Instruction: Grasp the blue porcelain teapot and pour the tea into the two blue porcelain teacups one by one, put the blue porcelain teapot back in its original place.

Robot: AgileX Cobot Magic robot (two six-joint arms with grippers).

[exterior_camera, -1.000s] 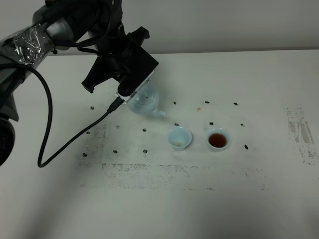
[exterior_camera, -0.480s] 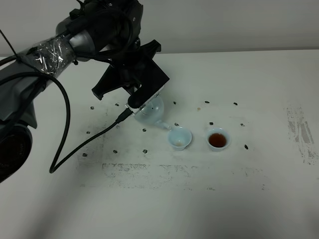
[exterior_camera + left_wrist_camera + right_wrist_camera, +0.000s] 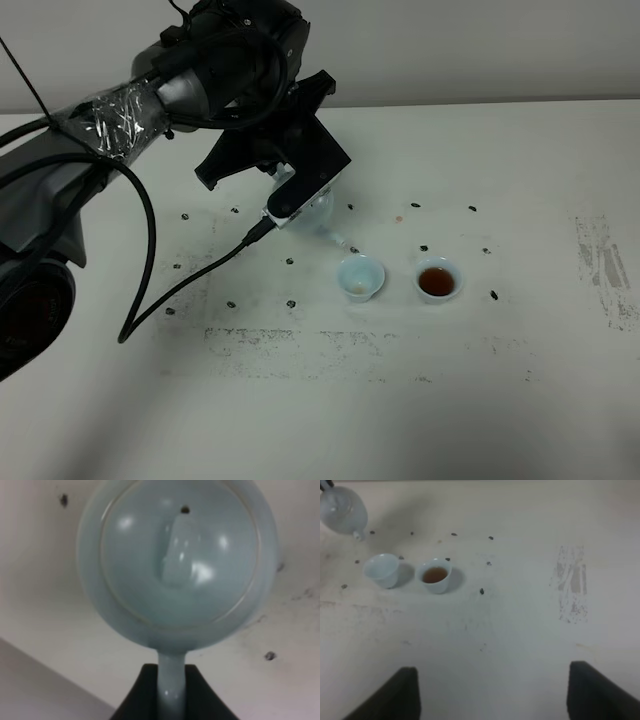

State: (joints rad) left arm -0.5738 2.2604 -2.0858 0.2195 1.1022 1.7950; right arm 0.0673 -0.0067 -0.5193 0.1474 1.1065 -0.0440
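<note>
Left tool (image 3: 303,192) holds teapot (image 3: 175,560) beside paler teacup (image 3: 361,277).

Pale blue teapot (image 3: 175,565), 2 pale blue teacups (image 3: 361,277) (image 3: 438,280), one w/ brown tea (image 3: 437,281), white table (image 3: 520,380) w/ black specks (image 3: 291,303).

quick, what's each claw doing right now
left claw: shut on the blue porcelain teapot, by its handle
right claw: open, holding nothing

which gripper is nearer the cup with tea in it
Left. The left gripper holds the teapot just past the neighbouring cup; the right gripper is open, far from the tea cup.
</note>
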